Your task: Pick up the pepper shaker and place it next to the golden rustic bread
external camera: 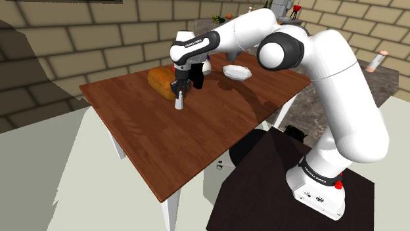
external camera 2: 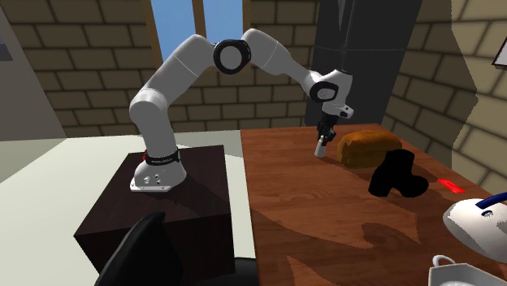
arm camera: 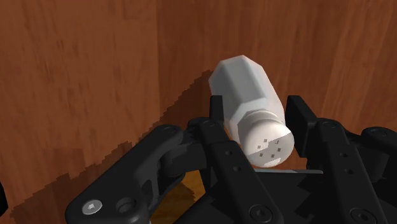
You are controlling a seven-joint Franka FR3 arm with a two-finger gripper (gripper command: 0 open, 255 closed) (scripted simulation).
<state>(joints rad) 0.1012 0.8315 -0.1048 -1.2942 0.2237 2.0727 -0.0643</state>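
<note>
since it must end up next to the golden bread (external camera: pixel 161 80), the white pepper shaker (external camera: pixel 178 100) stands upright just beside the loaf; the gripper (external camera: pixel 179 92) pinches it near the cap, low over the wooden table (external camera: pixel 197 144).

Tan brick walls (external camera: pixel 66 46), a blue window (external camera 2: pixel 223 16), a reddish wooden table (external camera: pixel 197 138), perhaps pale flooring (external camera: pixel 39 180) beneath.

The white arm (external camera: pixel 348 105) stretches out over the table (external camera: pixel 197 144), its wrist bent down. The black gripper (external camera: pixel 178 91) points at the table, both fingers pressed on the white shaker (external camera: pixel 178 101).
</note>
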